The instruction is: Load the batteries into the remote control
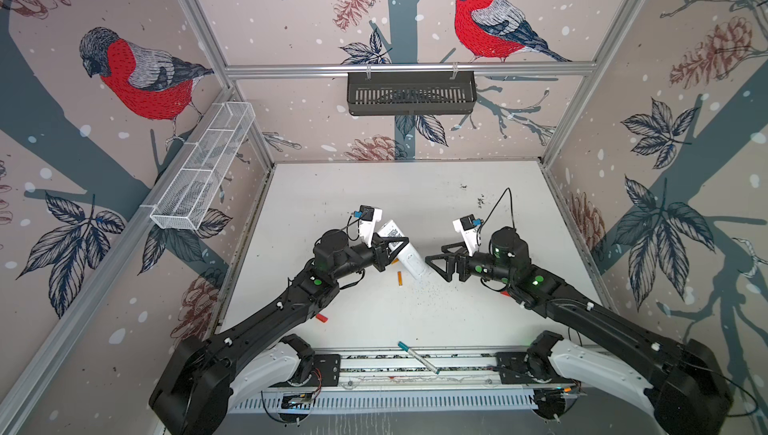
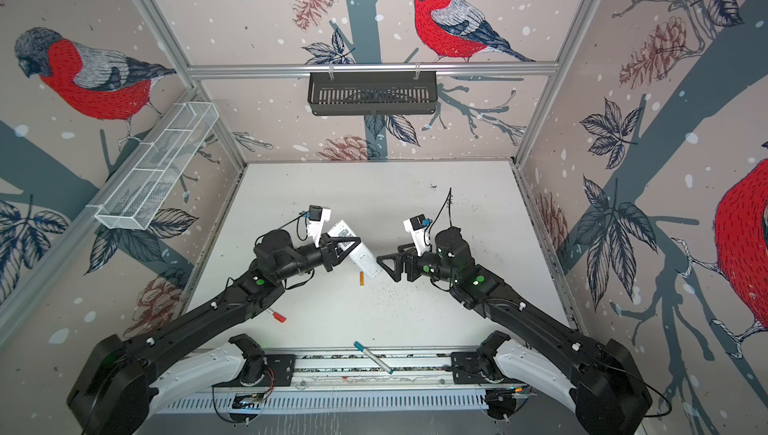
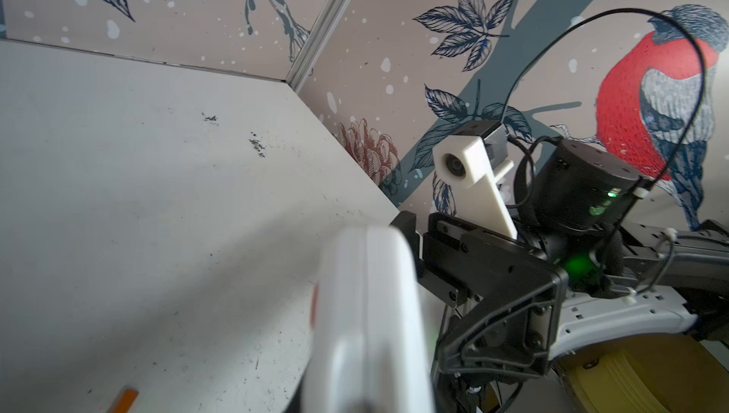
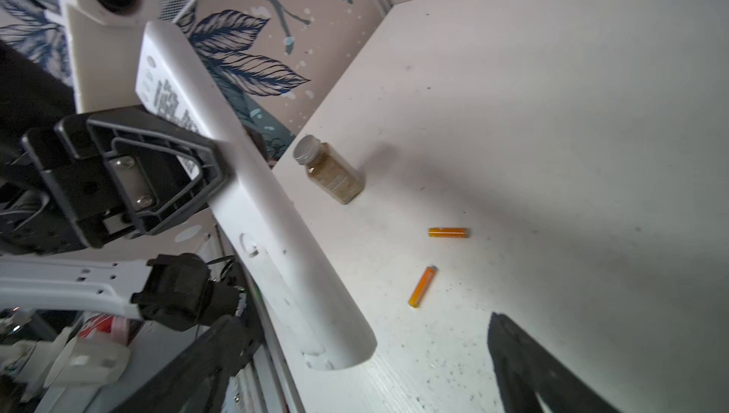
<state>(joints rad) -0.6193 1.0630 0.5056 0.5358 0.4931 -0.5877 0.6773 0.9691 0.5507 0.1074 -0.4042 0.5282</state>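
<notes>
- While my left gripper (image 1: 398, 247) clamps the remote control (image 1: 411, 262), I'd hold it firm.
- Right gripper (image 1: 435, 264) gapes empty; the cover (image 4: 300, 304) looks shut, so I'd slide it off before fetching the batteries (image 4: 448, 232).

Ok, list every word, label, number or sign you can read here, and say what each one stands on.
No text here is legible.
Printed label on the plain back of the slim white remote control: rows of dark print, too blurred to read.
Label on the small brown bottle with a silver cap: too small to read.
</notes>
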